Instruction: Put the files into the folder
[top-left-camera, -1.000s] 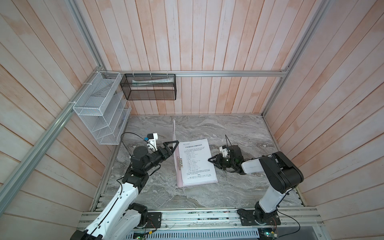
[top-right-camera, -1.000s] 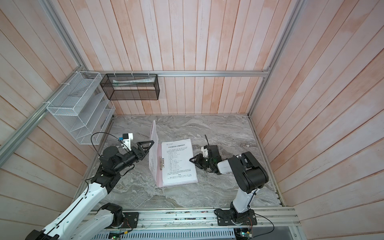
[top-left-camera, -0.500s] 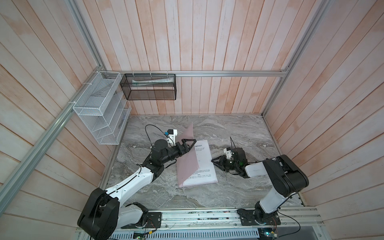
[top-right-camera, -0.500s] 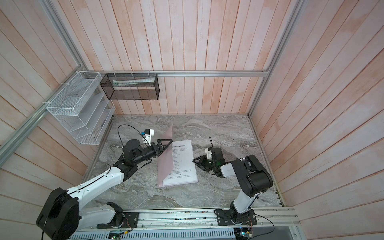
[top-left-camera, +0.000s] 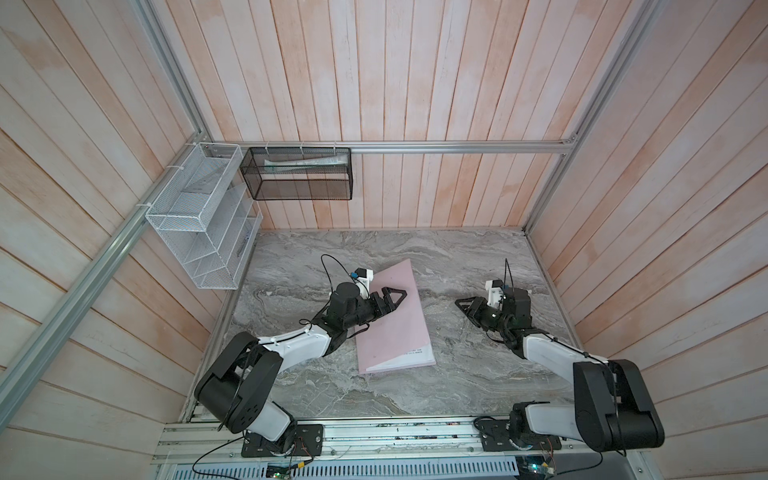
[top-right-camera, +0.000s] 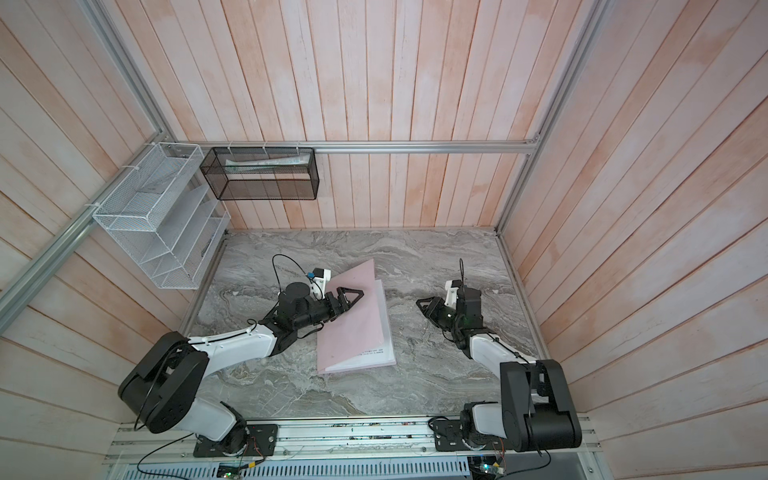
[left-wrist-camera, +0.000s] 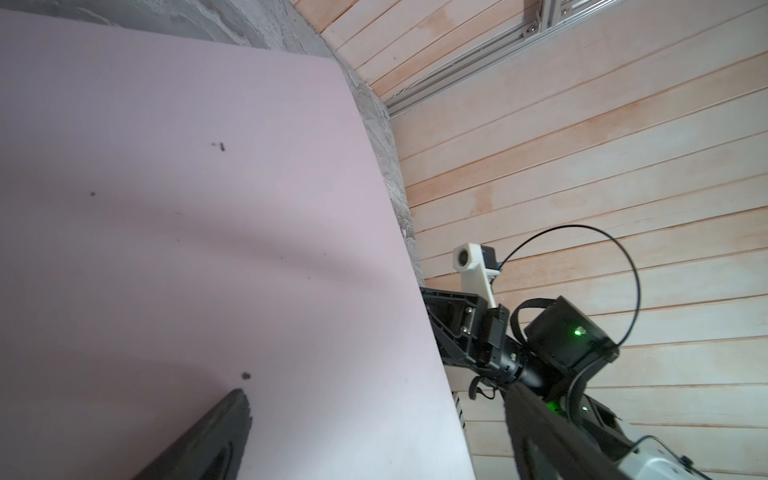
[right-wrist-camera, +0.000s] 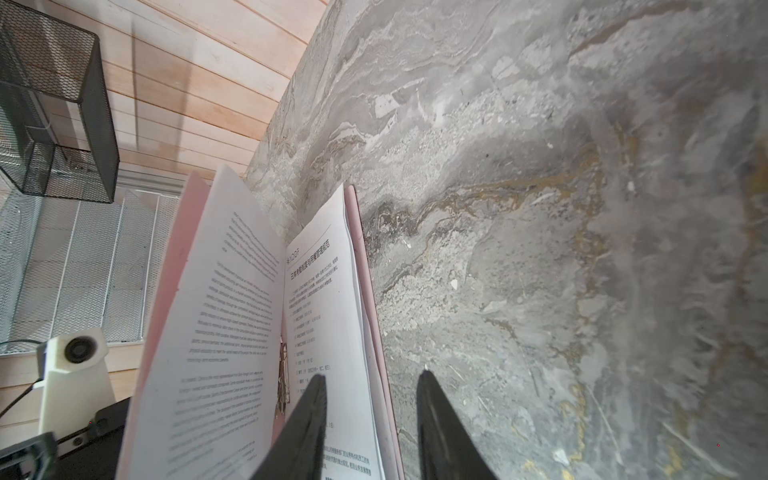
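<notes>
The pale pink folder (top-left-camera: 395, 328) lies mid-bench (top-left-camera: 457, 266), its top cover slanting low over the inside, not quite shut. White printed files (top-left-camera: 415, 356) sit within it. One leans up along the raised cover, and the rest lie flat on the lower cover.

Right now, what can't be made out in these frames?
- files: in both top views the folder cover hides all but a near strip.
- Print on the files: right wrist view, too blurred to read.
- black mesh basket contents: too small behind the mesh.
</notes>
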